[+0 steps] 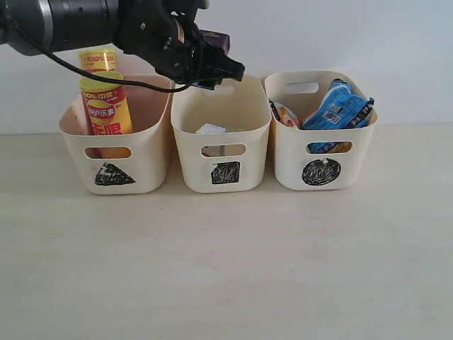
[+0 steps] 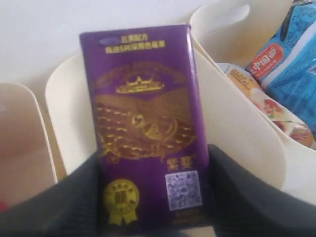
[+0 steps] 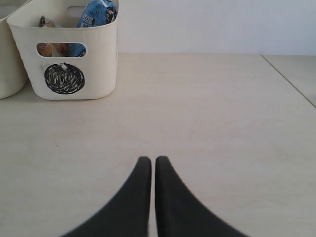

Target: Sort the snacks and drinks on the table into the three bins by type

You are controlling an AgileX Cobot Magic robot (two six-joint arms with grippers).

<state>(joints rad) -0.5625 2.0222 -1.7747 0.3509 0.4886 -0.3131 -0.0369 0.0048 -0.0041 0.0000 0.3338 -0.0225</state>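
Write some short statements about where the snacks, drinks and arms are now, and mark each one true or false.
1. The left end effector holds the purple carton above the bin with the square mark. True.
2. The blue packet sits in the bin with the circle mark. True.
3. The yellow chip tube stands in the bin with the circle mark. False: it stands in the bin with the triangle mark.
4. The right end effector is open. False: it is shut and holds nothing.
5. The bin with the square mark is empty. False: a white box shows inside it.
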